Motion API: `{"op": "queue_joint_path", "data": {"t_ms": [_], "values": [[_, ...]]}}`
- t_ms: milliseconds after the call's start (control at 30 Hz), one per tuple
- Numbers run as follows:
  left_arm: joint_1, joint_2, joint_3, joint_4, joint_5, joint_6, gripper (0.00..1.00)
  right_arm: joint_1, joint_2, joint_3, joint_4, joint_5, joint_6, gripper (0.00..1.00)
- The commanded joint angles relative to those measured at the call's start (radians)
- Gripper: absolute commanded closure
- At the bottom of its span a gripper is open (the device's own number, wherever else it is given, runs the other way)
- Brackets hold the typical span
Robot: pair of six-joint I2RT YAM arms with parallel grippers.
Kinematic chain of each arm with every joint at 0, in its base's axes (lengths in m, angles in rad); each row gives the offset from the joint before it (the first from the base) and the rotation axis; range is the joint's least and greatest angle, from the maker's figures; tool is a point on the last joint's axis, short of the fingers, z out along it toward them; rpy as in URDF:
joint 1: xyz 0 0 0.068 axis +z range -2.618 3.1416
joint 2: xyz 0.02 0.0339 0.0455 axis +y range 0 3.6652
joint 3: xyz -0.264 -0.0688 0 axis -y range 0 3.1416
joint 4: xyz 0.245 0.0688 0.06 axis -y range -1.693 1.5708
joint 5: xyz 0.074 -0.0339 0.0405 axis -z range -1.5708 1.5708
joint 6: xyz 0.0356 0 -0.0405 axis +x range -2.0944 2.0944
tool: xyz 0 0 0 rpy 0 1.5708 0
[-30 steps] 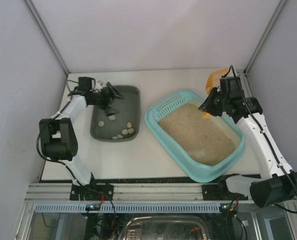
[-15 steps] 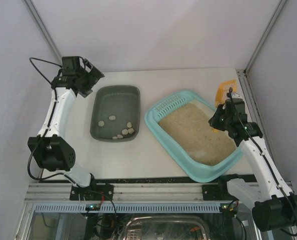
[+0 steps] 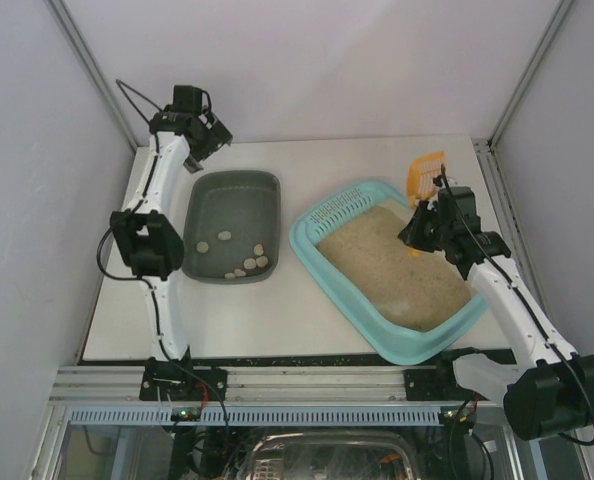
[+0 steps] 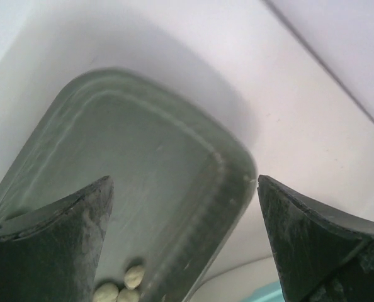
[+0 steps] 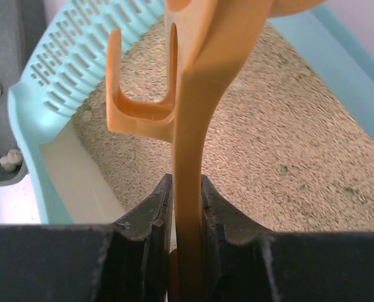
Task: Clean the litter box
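Note:
The light-teal litter box (image 3: 306, 249) lies at the right of the table, with beige litter (image 3: 387, 268) in it and a perforated strip (image 3: 335, 209) at its far-left end. My right gripper (image 3: 418, 226) hovers over the box's far-right side and is shut on the handle of an orange scoop (image 3: 424, 172). In the right wrist view the scoop handle (image 5: 196, 126) runs up between the closed fingers, above the litter (image 5: 288, 145), with my gripper (image 5: 187, 207) at its base. My left gripper (image 3: 212, 136) is open, high over the far end of the dark tub (image 3: 232, 205).
The dark grey-green tub (image 4: 143, 163) holds a few pale clumps (image 3: 239, 257) near its front end. It stands to the left of the litter box rim (image 5: 29, 107). White walls and metal corner posts close in the back and both sides.
The left arm has risen from above the tub, swung back-left, then come to the tub's far end, still open. The right gripper has shifted a little with the scoop over the box's far-right side.

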Motion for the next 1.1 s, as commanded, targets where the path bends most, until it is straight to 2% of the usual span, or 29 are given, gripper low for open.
{"op": "queue_joint_path", "data": {"t_ms": [0, 100, 233, 300, 433, 600, 733, 867, 967, 1067], "values": [[-0.040, 0.092, 0.351, -0.156, 0.030, 0.123, 0.00, 0.067, 0.036, 0.106, 0.033, 0.012, -0.045, 1.00], [-0.064, -0.003, 0.191, -0.033, 0.071, 0.124, 0.00, 0.095, 0.085, 0.188, -0.028, -0.013, -0.080, 1.00], [-0.070, -0.008, 0.245, -0.033, 0.187, 0.146, 0.00, 0.147, 0.104, 0.213, -0.080, 0.024, -0.077, 1.00], [-0.059, -0.021, 0.243, -0.032, 0.249, 0.154, 0.00, 0.167, 0.112, 0.205, -0.095, 0.034, -0.021, 1.00], [-0.048, -0.048, 0.196, -0.031, 0.332, 0.158, 0.00, 0.168, 0.127, 0.205, -0.140, -0.058, 0.132, 1.00], [-0.092, -0.063, 0.118, 0.038, 0.380, 0.214, 0.00, 0.225, 0.051, 0.198, -0.178, -0.066, 0.301, 1.00], [-0.196, -0.083, 0.059, 0.137, 0.309, 0.365, 0.00, 0.247, -0.018, 0.140, -0.200, -0.038, 0.488, 1.00], [-0.208, -0.051, 0.002, 0.257, 0.455, 0.332, 0.00, 0.238, -0.107, -0.024, -0.114, -0.097, 0.689, 1.00], [-0.227, -0.062, -0.097, 0.368, 0.467, 0.343, 0.00, 0.222, -0.138, -0.145, -0.071, -0.211, 0.826, 1.00], [-0.240, -0.059, -0.132, 0.411, 0.490, 0.345, 0.00, 0.208, -0.147, -0.196, -0.032, -0.289, 0.876, 1.00]]}}
